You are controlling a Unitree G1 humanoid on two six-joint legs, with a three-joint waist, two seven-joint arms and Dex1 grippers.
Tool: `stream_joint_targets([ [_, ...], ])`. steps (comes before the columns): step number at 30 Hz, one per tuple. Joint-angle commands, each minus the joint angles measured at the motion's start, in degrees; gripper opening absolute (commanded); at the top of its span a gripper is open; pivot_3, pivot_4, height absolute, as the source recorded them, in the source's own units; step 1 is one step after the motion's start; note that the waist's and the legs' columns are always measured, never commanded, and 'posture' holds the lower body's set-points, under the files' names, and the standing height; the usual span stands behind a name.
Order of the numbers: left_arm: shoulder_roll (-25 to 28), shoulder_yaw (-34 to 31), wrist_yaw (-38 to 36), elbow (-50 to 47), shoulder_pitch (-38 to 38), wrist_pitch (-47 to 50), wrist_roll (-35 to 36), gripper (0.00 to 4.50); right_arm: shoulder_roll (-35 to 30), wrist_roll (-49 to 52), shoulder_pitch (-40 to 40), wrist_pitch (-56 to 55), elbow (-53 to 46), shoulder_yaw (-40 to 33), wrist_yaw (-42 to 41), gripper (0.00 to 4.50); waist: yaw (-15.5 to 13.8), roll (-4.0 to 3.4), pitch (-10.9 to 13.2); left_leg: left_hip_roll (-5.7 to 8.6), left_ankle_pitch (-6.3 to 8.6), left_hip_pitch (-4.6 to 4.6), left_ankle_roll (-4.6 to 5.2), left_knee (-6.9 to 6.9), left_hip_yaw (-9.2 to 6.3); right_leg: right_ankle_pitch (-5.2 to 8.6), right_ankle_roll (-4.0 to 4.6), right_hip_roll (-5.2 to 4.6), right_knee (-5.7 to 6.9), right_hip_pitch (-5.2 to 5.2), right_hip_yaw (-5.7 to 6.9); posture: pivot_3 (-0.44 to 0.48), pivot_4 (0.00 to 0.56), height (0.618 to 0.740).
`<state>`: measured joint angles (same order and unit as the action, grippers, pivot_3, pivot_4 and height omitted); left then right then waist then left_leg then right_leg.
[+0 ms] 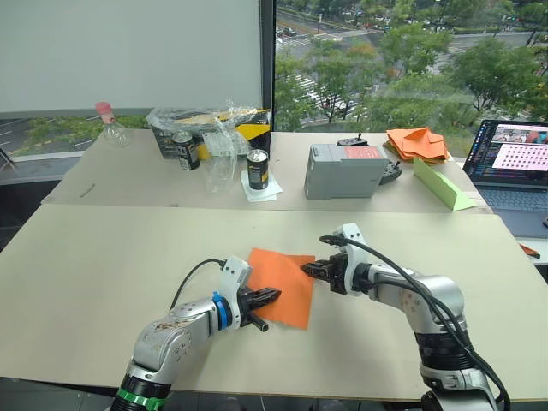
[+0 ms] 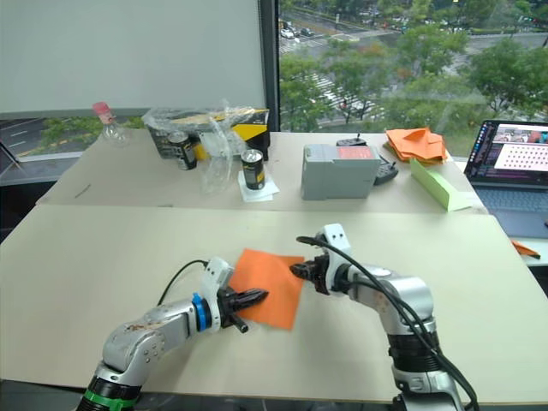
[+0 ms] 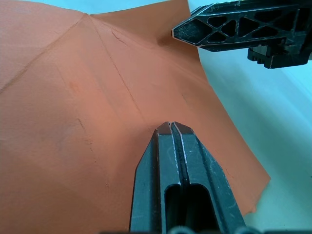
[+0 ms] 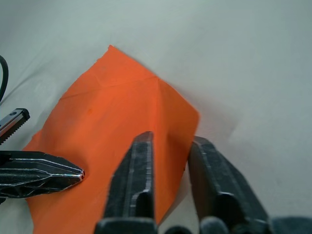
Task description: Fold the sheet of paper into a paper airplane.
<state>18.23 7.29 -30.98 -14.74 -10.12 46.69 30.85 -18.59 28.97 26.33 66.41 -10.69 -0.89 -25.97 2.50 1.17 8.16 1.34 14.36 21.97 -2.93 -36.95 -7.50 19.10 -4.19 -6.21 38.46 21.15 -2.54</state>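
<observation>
Left gripper (image 3: 171, 125), closed, presses the thin, floppy sheet of paper (image 1: 282, 278); right gripper (image 4: 170, 141), open, straddles its 3 o'clock edge, probably the best hold.

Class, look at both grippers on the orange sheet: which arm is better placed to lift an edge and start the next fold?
Probably the right. The right gripper is open astride the edge of the sheet of paper, while the left gripper is shut, pressing the sheet's middle like an anchor.
</observation>
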Motion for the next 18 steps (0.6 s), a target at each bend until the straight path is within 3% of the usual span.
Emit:
stream_joint_targets([
  [1, 0.08, 0.08, 0.02, 0.28, 0.09, 0.35, -0.36, 0.00, 0.09, 1.41, 0.76, 0.11, -2.48, -0.49, -0.24, 0.05, 0.00, 0.00, 0.00, 0.00, 0.00, 0.00, 0.00, 0.00, 0.00, 0.00, 0.00, 0.00, 0.00, 0.00, 0.00, 0.000, 0.150, 0.740],
  [7, 0.01, 0.01, 0.11, 0.28, 0.15, 0.27, -0.38, 0.00, -1.78, 0.91, 1.33, -2.32, -5.29, 1.63, -1.75, 0.05, 0.00, 0.00, 0.00, 0.00, 0.00, 0.00, 0.00, 0.00, 0.00, 0.00, 0.00, 0.00, 0.00, 0.00, 0.00, 0.000, 0.150, 0.740],
  [12, 0.08, 0.02, 0.05, 0.36, 0.24, 0.09, -0.50, 0.00, -7.31, -5.22, 2.46, -10.36, -11.12, 11.08, -4.61, 0.05, 0.11, 0.00, 0.00, 0.00, 0.00, 0.00, 0.00, 0.00, 0.00, 0.00, 0.00, 0.00, -0.01, 0.00, 0.01, 0.000, 0.150, 0.740],
  [18, -0.22, -0.14, 0.20, 0.88, -0.23, -0.17, -0.55, 0.00, -10.59, -15.89, 5.10, -17.20, -8.70, 19.97, -2.88, 0.05, 0.01, 0.00, 0.00, 0.00, 0.00, 0.01, 0.00, -0.01, -0.01, 0.00, 0.00, 0.00, -0.02, 0.00, 0.01, 0.000, 0.150, 0.740],
])
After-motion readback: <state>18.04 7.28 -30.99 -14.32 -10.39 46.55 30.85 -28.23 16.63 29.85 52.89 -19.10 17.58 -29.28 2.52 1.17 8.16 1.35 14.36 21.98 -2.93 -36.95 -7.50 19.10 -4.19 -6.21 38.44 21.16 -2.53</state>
